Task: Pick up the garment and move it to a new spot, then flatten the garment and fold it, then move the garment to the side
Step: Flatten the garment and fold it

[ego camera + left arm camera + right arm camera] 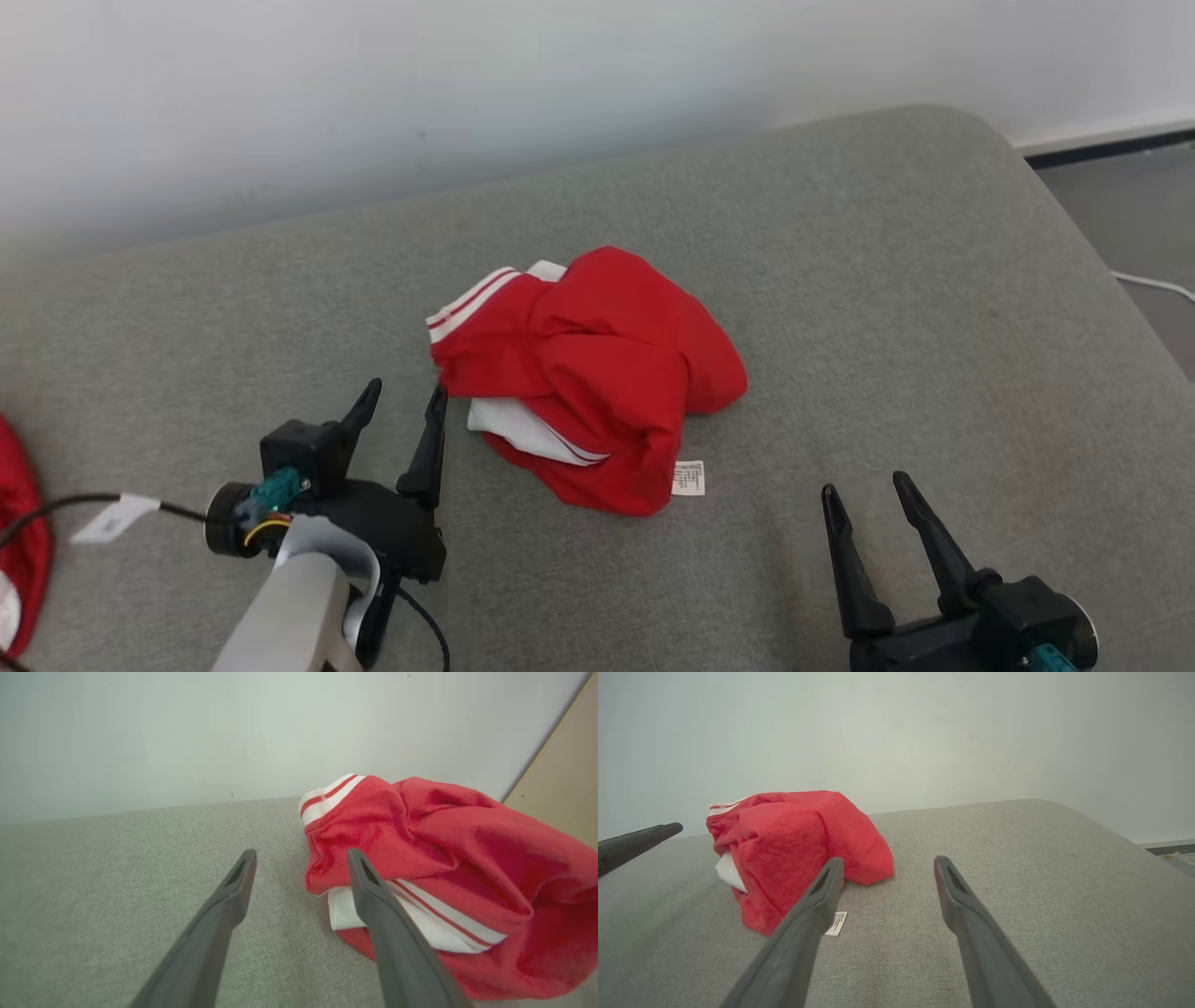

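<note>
A crumpled red garment (597,373) with white striped trim and a small white label lies in a heap near the middle of the grey cushion (840,280). My left gripper (404,394) stands open just left of the heap, its right fingertip almost at the fabric's edge. In the left wrist view the garment (444,868) bulks to the right of the open left gripper (301,855), behind its right finger. My right gripper (864,485) is open at the lower right, well clear of the cloth. The right wrist view shows the garment (794,849) ahead and left of the open right gripper (886,861).
Another red cloth (19,532) pokes in at the left edge of the cushion. A pale wall (373,93) runs along the back. The cushion's right edge drops to a grey floor with a white cable (1153,283). The left gripper's fingertip (658,830) shows at the right wrist view's left edge.
</note>
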Tool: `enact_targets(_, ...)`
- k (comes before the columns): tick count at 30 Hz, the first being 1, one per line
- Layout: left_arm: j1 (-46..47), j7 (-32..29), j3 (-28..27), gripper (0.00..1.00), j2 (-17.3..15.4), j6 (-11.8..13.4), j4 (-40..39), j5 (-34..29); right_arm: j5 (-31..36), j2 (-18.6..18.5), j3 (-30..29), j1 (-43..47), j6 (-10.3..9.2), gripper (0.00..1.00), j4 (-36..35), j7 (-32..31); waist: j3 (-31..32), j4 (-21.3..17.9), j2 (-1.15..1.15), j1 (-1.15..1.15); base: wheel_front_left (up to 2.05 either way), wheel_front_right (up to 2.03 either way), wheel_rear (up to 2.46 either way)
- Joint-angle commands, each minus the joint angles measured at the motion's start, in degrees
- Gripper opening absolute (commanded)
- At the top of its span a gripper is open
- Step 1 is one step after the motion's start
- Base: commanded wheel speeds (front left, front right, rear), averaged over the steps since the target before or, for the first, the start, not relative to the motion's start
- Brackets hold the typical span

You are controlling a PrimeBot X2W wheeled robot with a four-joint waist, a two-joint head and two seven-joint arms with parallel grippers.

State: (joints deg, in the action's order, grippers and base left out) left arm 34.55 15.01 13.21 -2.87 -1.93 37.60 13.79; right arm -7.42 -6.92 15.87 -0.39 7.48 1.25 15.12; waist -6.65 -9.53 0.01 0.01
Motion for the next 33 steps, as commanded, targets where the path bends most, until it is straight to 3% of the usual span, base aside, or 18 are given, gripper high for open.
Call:
enact_targets(1, 2.33, 0.21, 0.00, 1.00, -0.05, -0.15, 2.28, -0.18, -0.61, 0.14, 0.11, -0.51, 0.02, 1.00, 0.19, 0.04, -2.10, -2.12, -0.01, -0.01, 0.00, 0.00, 0.00)
enact_targets(8, 7.55, 0.21, 1.04, 1.00, -0.17, -1.76, 9.04, -1.17, -0.98, 0.30, 0.62, -1.78, 0.02, 1.00, 0.33, 0.04, -3.88, -3.71, -0.01, -0.01, 0.00, 0.00, 0.00)
enact_targets(14, 9.97, 0.21, 1.15, 1.00, -0.14, -1.21, 13.03, -1.25, -1.07, 0.28, 0.83, -2.42, 0.02, 1.00, 0.30, 0.04, -4.55, -4.37, -0.01, -0.01, 0.00, 0.00, 0.00)
enact_targets(15, 10.28, 0.21, 1.23, 0.94, -0.13, -1.65, 13.04, -1.19, -1.04, 0.30, 0.87, -2.37, 0.02, 1.00, 0.29, 0.04, -4.61, -4.45, -0.01, -0.01, 0.00, 0.00, 0.00)
enact_targets(17, 10.57, 0.21, 1.51, 0.00, -0.11, -2.80, 11.77, -0.76, -0.97, 0.35, 0.91, -2.28, 0.02, 1.00, 0.40, 0.04, -4.57, -4.54, -0.01, -0.01, 0.00, 0.00, 0.00)
enact_targets(22, 8.28, 0.21, 2.51, 0.00, -0.06, -4.89, 7.86, 2.52, -0.91, 0.54, 0.83, -1.55, 0.02, 1.00, 0.99, 0.04, -2.95, -4.70, -0.01, -0.01, 0.00, 0.00, 0.00)
enact_targets(28, 8.76, -1.23, 8.66, 0.00, -0.03, -5.50, 2.01, 16.30, -1.26, 0.75, 1.08, -0.28, 0.02, 1.00, 1.62, 0.04, 0.92, -4.91, -0.01, -0.01, 0.00, 0.00, 0.00)
enact_targets(33, 10.66, -7.46, 11.90, 0.00, -0.07, -5.52, -4.80, 29.73, -1.60, 1.17, 1.88, 0.45, 0.02, 1.00, 2.13, 0.05, 4.79, -6.43, -0.01, -0.01, 0.00, 0.00, 0.00)
